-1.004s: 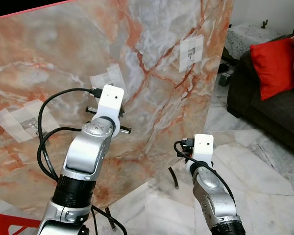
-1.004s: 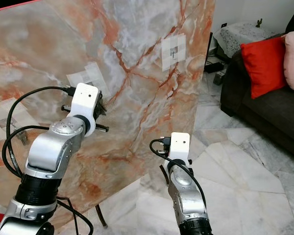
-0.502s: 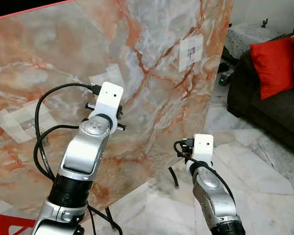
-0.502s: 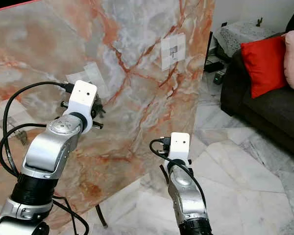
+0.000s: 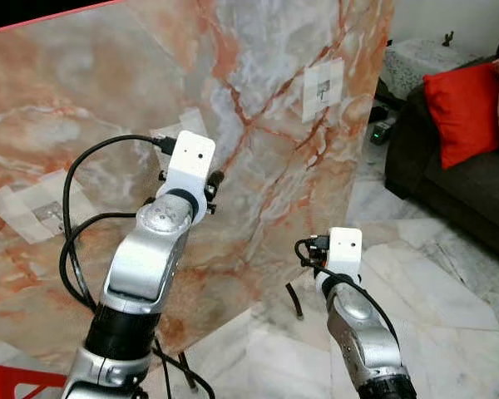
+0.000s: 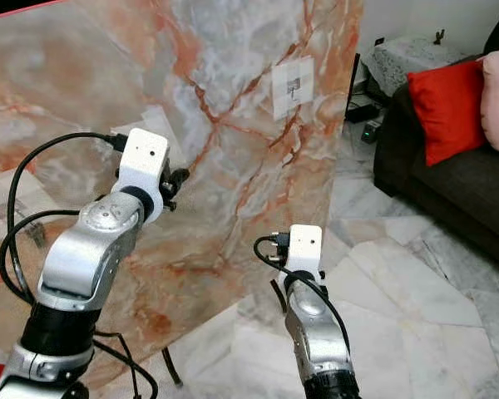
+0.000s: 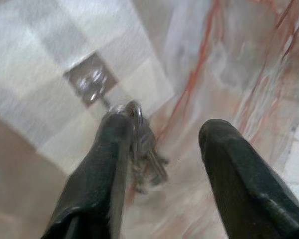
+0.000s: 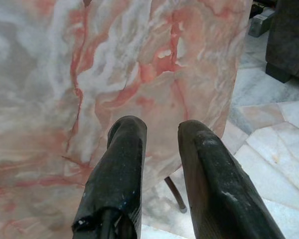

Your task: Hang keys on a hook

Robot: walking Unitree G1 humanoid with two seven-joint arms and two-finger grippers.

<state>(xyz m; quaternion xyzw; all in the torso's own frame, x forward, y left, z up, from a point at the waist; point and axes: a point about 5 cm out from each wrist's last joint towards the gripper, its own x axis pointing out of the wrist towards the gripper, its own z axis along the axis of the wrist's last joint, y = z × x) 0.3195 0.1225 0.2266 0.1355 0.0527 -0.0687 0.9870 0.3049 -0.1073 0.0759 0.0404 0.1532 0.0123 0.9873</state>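
A small metal hook (image 7: 91, 82) sits on a taped white patch (image 7: 55, 94) on the upright marble board (image 5: 274, 125). My left gripper (image 7: 169, 124) is raised against that patch, and its fingers stand wide apart, so it is open. A bunch of keys (image 7: 145, 149) dangles just below the hook, its ring pressed against one fingertip (image 7: 117, 124). I cannot tell whether the ring rests on the hook or on the finger. My right gripper (image 8: 162, 127) hangs low before the board with a narrow gap and nothing in it.
Two more taped hooks are on the board, one at the upper right (image 5: 323, 90) and one at the far left (image 5: 46, 214). Thin stand legs (image 5: 295, 299) hold the board up. A dark sofa (image 5: 449, 183) with a red cushion (image 5: 466, 112) stands at the right.
My left wrist has turned and risen a little toward the middle taped patch. The right arm has stayed where it was.
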